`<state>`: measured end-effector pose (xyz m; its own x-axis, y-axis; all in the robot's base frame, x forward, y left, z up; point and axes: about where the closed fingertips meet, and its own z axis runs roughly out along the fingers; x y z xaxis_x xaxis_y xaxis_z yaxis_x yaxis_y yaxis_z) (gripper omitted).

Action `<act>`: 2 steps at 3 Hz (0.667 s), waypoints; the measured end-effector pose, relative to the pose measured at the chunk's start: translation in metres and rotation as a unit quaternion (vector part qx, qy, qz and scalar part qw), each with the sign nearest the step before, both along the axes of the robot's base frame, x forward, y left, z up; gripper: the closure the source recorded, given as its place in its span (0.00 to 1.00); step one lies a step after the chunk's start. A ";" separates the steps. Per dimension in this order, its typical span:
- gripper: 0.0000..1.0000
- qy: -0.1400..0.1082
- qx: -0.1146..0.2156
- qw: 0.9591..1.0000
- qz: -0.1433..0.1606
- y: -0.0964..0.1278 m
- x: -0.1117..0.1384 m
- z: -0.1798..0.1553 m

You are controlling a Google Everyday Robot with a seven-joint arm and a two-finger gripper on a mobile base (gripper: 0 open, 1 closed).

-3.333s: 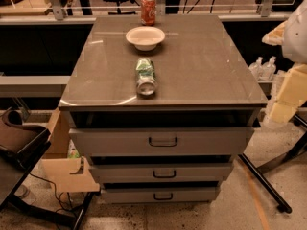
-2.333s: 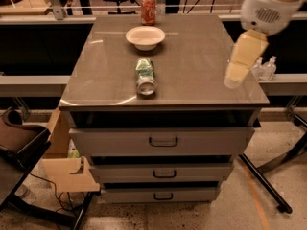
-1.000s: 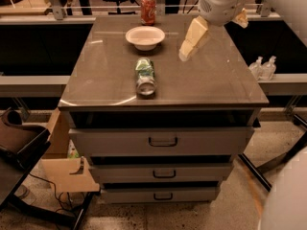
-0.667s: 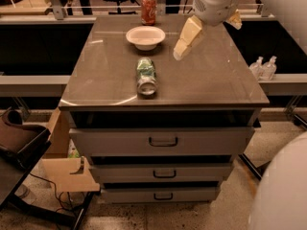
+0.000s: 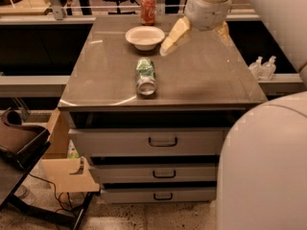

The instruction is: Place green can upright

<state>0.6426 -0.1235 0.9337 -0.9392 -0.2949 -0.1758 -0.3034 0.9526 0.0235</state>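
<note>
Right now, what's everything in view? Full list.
green can: 1, green and white, lying on its side near the cabinet top's front edge
bowl: 1, white, behind the green can
red soda can: 1, red, upright at the back edge
cabinet: 1, grey top, three drawers with dark handles
small bottles: 2, clear, on the ledge beside the cabinet
cardboard: 1 piece, tan, low beside the cabinet
gripper: 1, cream, over the cabinet top next to the bowl, apart from the green can
robot body: 1, white, lower foreground
</note>
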 end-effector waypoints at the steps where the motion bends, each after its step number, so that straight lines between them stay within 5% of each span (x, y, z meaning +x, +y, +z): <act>1: 0.00 0.025 0.037 0.997 -0.055 0.010 -0.004 -0.008; 2: 0.00 0.040 0.059 0.994 -0.080 0.027 -0.007 -0.013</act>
